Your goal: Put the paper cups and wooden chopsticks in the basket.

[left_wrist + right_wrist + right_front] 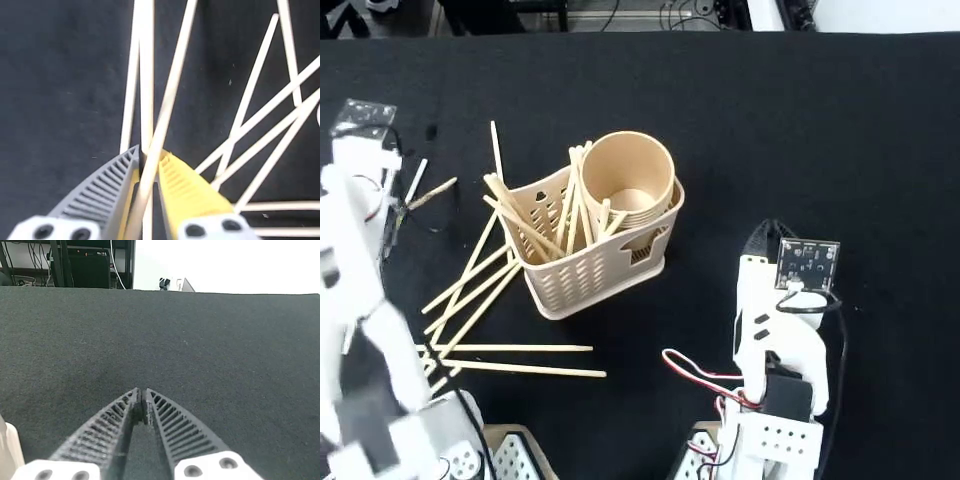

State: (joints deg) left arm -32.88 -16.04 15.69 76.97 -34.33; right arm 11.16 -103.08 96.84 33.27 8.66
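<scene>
A beige slotted basket [590,275] stands mid-table with stacked paper cups [628,175] and several wooden chopsticks [575,205] in it. More loose chopsticks [480,290] lie fanned on the black cloth to its left, two of them [520,348] flat in front. My left gripper [149,157], with one grey and one yellow finger, is shut on a few held chopsticks [147,75] above the loose ones. The left arm [360,260] runs along the table's left edge. My right gripper [142,397] is shut and holds nothing; it rests right of the basket [770,232].
Black cloth covers the table [800,120]. The far and right parts of it are bare. Cables and dark equipment [85,265] sit beyond the far edge.
</scene>
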